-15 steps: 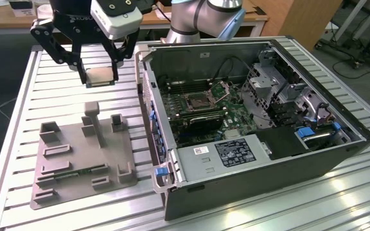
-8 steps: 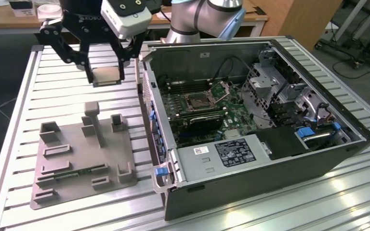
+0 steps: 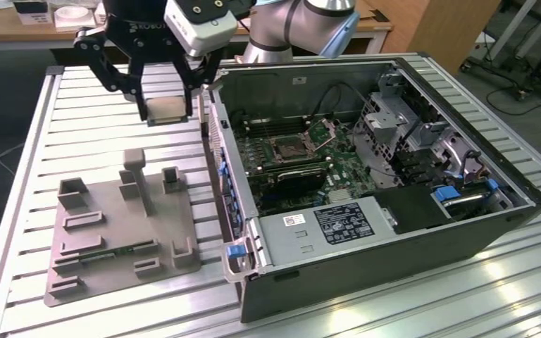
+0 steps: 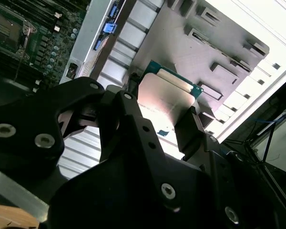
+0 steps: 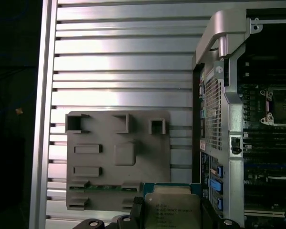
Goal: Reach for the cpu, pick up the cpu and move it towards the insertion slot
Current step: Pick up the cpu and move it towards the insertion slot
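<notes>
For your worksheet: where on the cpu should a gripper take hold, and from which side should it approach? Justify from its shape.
By two opposite thin edges, coming from above its flat top. The cpu is a thin flat square, so only its edges give parallel faces; the gripper holds it that way, a finger on each side.

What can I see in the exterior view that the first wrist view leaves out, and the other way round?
Exterior view: the arm's grey body above the gripper, and the whole open computer case with its labelled metal box. First wrist view: a straight-down look at the grey tray's recesses, plus the print on the cpu's metal top. Shared: the cpu held in the gripper beside the case, the tray, the slatted table and the insertion slot.
</notes>
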You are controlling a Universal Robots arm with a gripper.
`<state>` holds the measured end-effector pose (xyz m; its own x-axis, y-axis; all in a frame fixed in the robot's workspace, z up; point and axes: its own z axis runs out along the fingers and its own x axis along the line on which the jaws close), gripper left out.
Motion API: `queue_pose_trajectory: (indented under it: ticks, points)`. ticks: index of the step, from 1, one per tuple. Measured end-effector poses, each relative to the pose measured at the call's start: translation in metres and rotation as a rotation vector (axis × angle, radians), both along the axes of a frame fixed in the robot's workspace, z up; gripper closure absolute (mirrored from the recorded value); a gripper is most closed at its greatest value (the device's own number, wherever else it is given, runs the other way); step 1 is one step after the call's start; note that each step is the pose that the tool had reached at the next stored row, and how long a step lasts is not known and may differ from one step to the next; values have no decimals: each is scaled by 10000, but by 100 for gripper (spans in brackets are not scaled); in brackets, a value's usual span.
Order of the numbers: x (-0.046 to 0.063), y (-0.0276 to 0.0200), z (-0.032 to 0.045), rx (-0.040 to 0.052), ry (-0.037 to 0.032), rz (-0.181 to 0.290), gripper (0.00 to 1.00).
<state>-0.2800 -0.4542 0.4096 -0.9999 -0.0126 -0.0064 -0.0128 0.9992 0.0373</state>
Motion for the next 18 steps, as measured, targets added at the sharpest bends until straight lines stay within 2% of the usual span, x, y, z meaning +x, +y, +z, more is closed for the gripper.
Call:
queue_pose_trajectory:
  ticks: [18]
  points:
    - [198, 0, 0, 5, 0, 0, 45]
